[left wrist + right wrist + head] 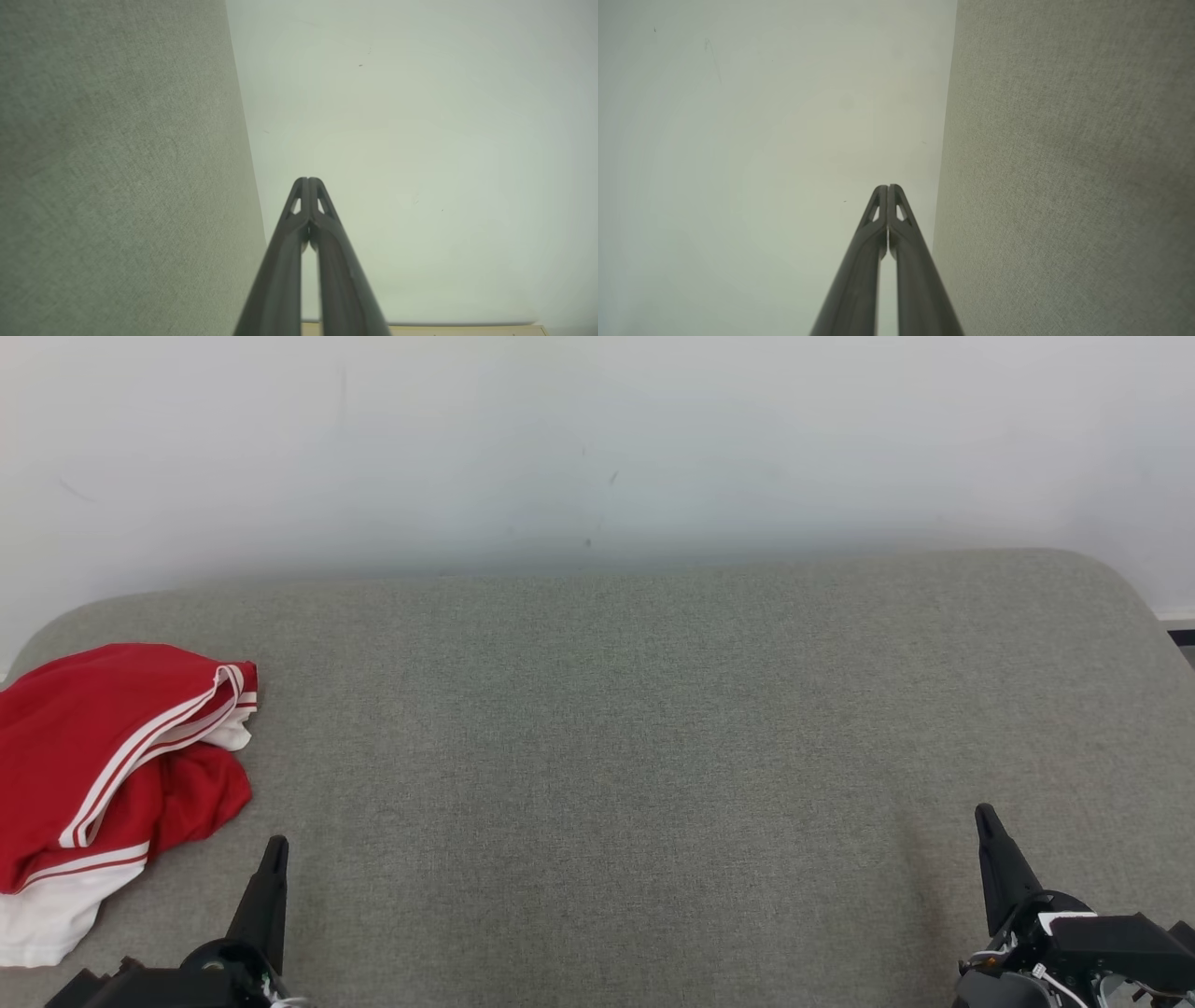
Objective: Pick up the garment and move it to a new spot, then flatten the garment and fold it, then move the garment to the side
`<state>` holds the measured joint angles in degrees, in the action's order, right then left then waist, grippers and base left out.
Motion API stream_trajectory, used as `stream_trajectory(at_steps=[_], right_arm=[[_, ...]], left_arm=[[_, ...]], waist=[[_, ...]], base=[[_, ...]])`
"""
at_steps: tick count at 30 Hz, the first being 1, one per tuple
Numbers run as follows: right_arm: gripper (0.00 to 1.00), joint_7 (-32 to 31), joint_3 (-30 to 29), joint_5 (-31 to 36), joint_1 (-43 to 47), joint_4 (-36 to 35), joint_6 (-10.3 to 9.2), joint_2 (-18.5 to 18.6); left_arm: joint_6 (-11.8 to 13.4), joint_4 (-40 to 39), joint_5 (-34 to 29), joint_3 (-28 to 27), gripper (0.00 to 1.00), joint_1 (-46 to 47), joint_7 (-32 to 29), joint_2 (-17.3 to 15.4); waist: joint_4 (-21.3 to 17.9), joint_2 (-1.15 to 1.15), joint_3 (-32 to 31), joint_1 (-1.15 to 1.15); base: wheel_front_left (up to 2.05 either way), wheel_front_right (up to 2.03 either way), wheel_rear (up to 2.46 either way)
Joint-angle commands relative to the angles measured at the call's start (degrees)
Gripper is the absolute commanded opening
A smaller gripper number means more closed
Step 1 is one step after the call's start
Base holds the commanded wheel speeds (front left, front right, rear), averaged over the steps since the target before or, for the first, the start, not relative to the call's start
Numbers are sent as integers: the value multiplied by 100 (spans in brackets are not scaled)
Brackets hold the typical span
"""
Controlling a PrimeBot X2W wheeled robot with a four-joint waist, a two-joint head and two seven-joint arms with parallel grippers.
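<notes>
The grey fabric worktop (pixel 653 728) is open surface from its middle across to its right side, with room for either arm to sweep through. The one obstacle is the crumpled red and white garment (pixel 103 756) at the far left, just ahead of and outward from the left pincer (pixel 276 845). The white wall (pixel 597 448) closes off the far edge. The right pincer (pixel 984 812) has unobstructed fabric ahead.

Garment (pixel 103 747): no words or numbers to read, just white stripes on red.
Wall (pixel 597 448): no signs, just a few tiny dark specks.
Grey top (pixel 653 728): plain cloth, no labels.
</notes>
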<state>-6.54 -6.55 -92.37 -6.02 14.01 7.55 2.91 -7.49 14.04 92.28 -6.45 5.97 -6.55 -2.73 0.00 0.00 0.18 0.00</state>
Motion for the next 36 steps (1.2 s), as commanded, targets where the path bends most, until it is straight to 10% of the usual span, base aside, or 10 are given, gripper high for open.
stream_trajectory(at_steps=[1, 28, 29, 36], right_arm=[[0, -13, -5, -10, -38, -11, -13, -9], [0, -13, -4, -10, -38, -11, -13, -9], [100, 3, 3, 2, 2, 10, 0, -1], [100, 123, 134, 31, 147, 165, 0, -12]], left_arm=[[-9, 6, 27, -15, 0, 64, -13, -30], [-9, 5, 27, -15, 0, 64, -13, -29], [0, 10, -2, 4, 100, -4, 4, 2], [0, 168, -35, 100, 100, -175, 125, 36]], waist=[[0, 0, 0, 0], [0, 0, 0, 0], [0, 0, 0, 0], [-7, 0, -31, 0]], base=[[0, 0, 0], [0, 0, 0], [0, 0, 0], [0, 0, 0]])
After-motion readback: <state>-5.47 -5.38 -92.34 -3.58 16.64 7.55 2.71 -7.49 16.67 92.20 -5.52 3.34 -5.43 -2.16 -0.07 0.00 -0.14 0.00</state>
